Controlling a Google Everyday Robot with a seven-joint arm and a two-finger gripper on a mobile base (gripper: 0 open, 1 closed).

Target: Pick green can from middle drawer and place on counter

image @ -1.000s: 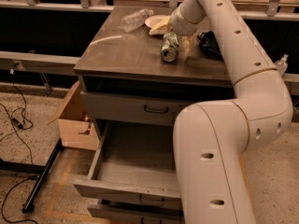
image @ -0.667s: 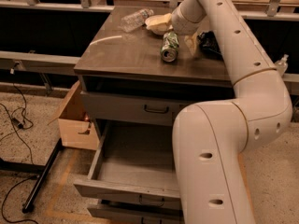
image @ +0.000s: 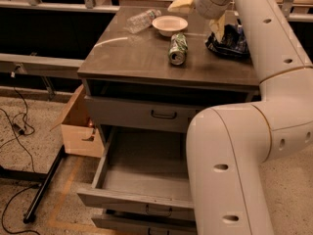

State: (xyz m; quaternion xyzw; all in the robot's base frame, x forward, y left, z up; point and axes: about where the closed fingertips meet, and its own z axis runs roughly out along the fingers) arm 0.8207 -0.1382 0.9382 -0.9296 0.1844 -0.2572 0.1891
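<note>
The green can [image: 177, 49] lies on its side on the counter [image: 127, 58], just in front of the white bowl [image: 169, 24]. My gripper [image: 196, 22] hangs above and behind the can, between the bowl and the snack bag. It is open and empty, with its cream fingers [image: 181, 4] spread wide and clear of the can. The middle drawer [image: 146, 170] is pulled out below the counter, and its grey tray is bare. My large white arm covers the drawer's right side.
A clear plastic bottle [image: 142, 18] lies at the counter's back left. A dark blue snack bag [image: 229, 40] sits at the back right. The top drawer [image: 164, 114] is shut. A cardboard box [image: 78, 129], a black stand leg [image: 44, 185] and cables lie on the floor to the left.
The gripper was down around the can. It has risen up and back, and the can stays lying on the counter.
</note>
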